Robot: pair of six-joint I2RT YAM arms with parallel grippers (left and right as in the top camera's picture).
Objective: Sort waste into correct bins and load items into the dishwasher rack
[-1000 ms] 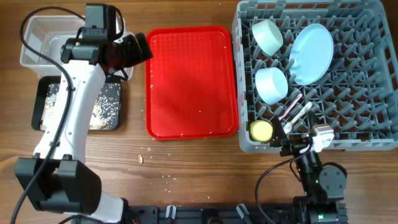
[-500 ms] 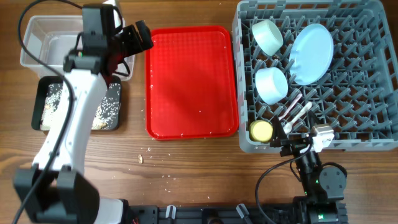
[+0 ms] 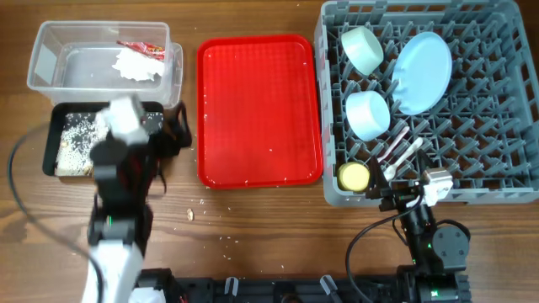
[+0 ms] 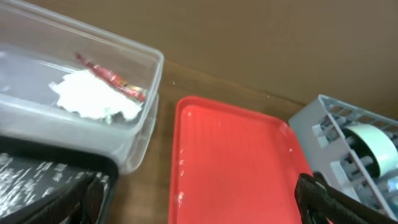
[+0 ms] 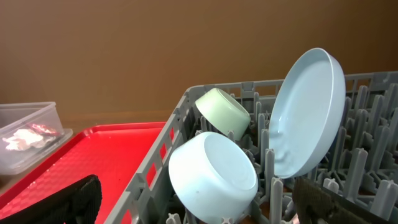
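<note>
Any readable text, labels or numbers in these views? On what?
None readable.
Snack wrapper in the clear tub: faint light marks on the red, too small and blurred to read.
Red tray and rack: no markings visible.

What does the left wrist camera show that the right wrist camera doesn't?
Only the left wrist view shows the black tray with white crumbs. Only the right wrist view shows the plate standing on edge and the pale blue bowl beside it. Both show the red tray, the clear tub holding the tissue and wrapper, and the rack with the mint bowl.
</note>
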